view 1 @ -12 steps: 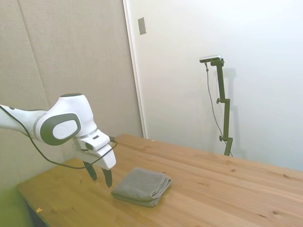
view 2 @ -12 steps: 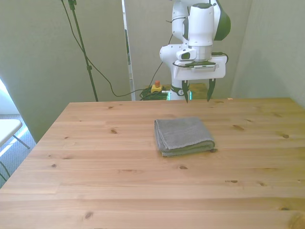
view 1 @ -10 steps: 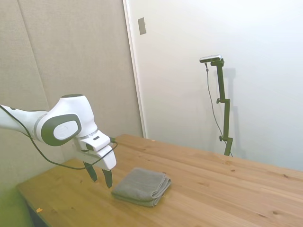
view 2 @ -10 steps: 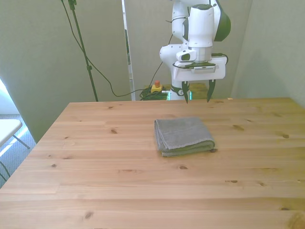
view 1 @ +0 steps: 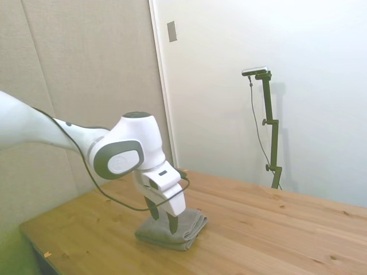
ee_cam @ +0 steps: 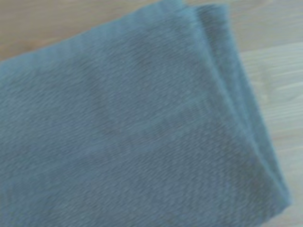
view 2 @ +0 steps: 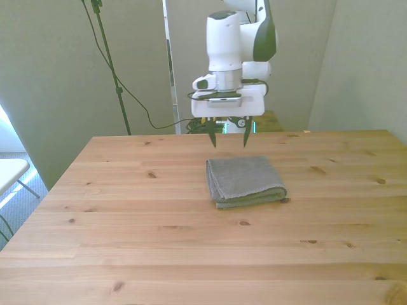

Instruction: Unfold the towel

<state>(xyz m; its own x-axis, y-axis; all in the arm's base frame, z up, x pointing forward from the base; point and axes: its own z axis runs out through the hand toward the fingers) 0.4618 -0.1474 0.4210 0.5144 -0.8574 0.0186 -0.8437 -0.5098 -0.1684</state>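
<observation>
Since the earlier frames the end effector (view 2: 228, 137) had swung from off the towel's edge toward the front view's left, to hover just above its far edge, fingers apart and empty. Still folded in thick layers, the towel (view 2: 245, 181) lay mid-desk (view 2: 127, 216), stacked edges at 6 o'clock in the front view. Unfolding had not begun; grasping and opening all remained.
</observation>
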